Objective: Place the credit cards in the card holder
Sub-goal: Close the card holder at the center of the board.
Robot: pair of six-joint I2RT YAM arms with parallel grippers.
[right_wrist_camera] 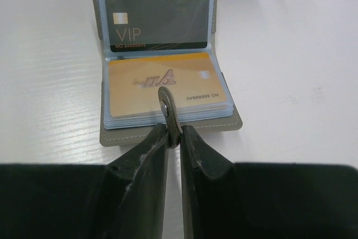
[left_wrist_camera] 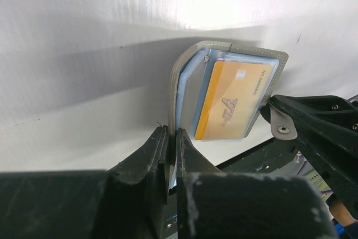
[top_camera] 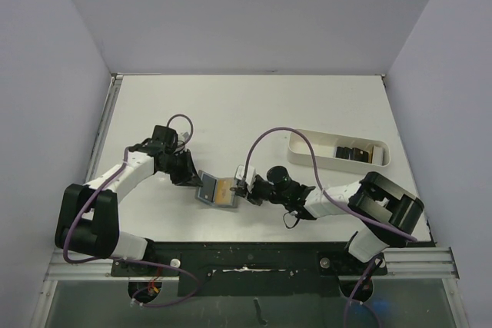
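Got white shells and chunky black joints on the left arm [top_camera: 127, 170] and right arm [top_camera: 338, 194], purple cables [top_camera: 283, 129] looping out beyond the black base rail [top_camera: 246, 260]. Matte black fingers [right_wrist_camera: 140, 166], scuffed pale along edges.

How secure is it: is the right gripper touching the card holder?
Touching: right wrist view shows the right gripper pinching the card holder by its snap tab.

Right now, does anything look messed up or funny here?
Nothing looks broken or spilled. The card holder is pinched open between the left gripper and right gripper, with a gold card and a dark VIP card sitting straight in its sleeves. More credit cards lie in the white tray.
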